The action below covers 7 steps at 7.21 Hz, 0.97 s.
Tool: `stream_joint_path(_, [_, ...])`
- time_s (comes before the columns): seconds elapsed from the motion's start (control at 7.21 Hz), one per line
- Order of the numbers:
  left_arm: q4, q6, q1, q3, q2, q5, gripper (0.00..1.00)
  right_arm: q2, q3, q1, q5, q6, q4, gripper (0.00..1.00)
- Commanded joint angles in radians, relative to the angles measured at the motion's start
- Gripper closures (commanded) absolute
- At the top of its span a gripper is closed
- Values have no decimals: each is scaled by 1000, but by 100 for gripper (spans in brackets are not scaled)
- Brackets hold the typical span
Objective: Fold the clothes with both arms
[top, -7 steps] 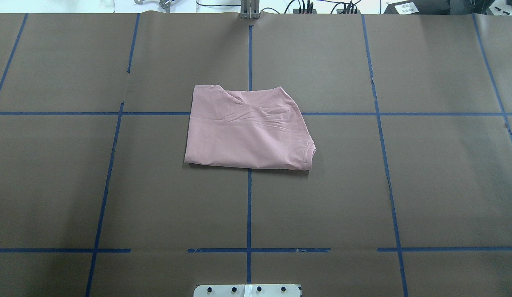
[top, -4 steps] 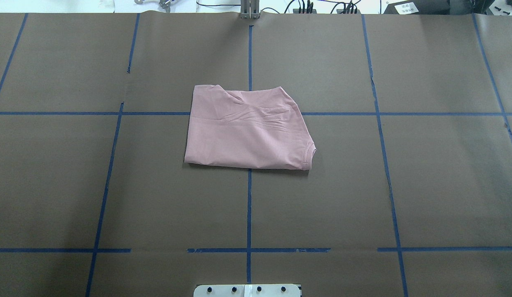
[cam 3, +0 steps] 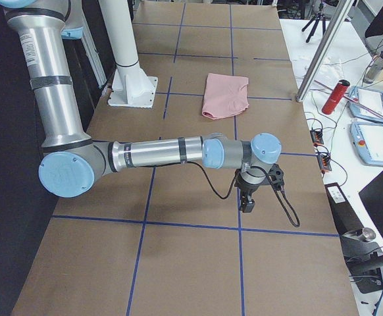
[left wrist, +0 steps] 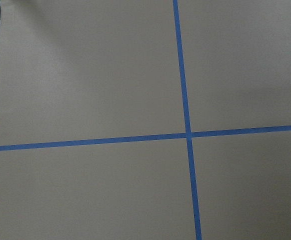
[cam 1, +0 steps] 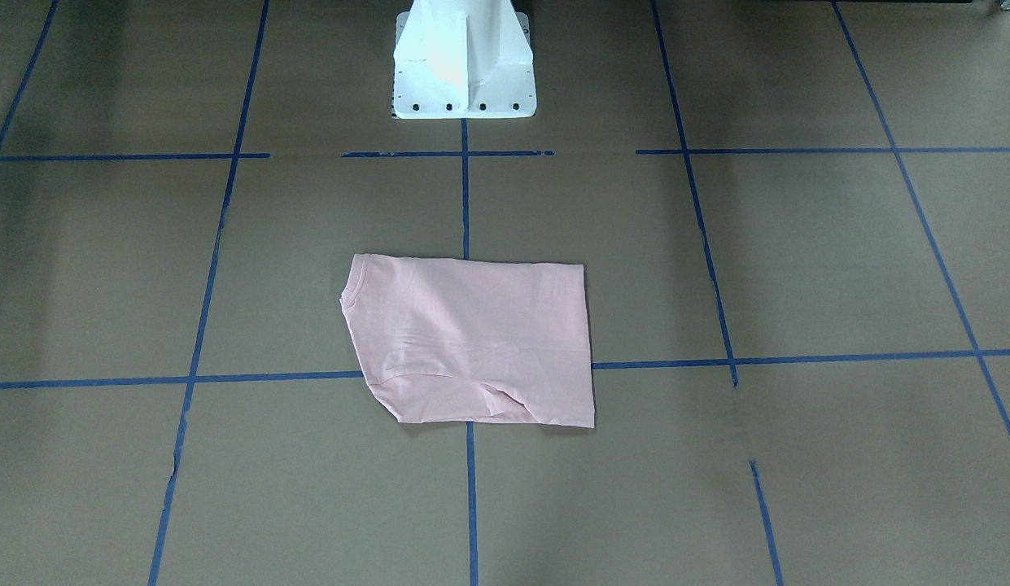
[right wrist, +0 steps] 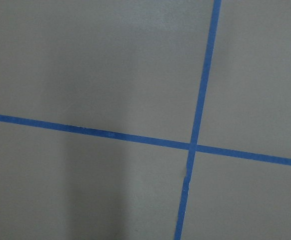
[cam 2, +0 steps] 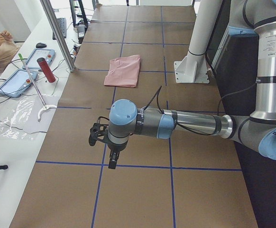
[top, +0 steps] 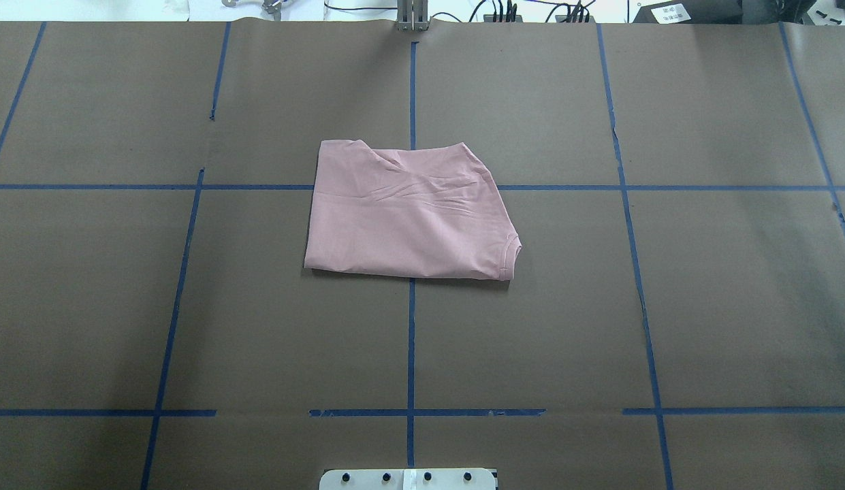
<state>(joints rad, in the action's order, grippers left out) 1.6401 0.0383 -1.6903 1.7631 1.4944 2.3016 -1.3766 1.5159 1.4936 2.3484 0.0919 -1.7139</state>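
The biggest thing is the wide table covered in brown paper [top: 735, 306], with blue tape lines making big squares. The paper looks smooth and flat, so cloth should slide on it easily. White side benches with wires, tablets and a red bottle [cam 2: 46, 70] run along the far edge.

Next come the two long silver robot arms with light-blue caps. The left arm [cam 2: 195, 124] reaches out low over the table's left end. The right arm [cam 3: 152, 153] does the same at the right end. Both are well apart from the shirt. A white pedestal [cam 1: 462, 57] stands between them.

The pale pink cotton T-shirt [top: 408, 218] lies near the middle of the table, across the centre tape line. It is folded into a rough flat block. Its ribbed collar [top: 512, 248] peeks out at the near right corner. I think the folding is almost done or finished.

The shirt looks light, soft and floppy. It will sag and come unfolded if lifted by one spot. Pinching two corners of one edge, all layers together, seems best.

The black left gripper [cam 2: 112, 164] and black right gripper [cam 3: 247, 204] point down over bare paper. I cannot tell whether their fingers are apart or together.
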Motion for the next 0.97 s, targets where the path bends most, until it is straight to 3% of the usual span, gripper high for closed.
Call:
stream_joint_path(0.0, [0, -1, 8, 12, -2, 1, 0, -2, -6, -6, -1, 3, -1, 0])
stream_joint_path(0.83, [3, -2, 20, 30, -8, 1, 0, 2, 4, -6, -17, -21, 0, 0])
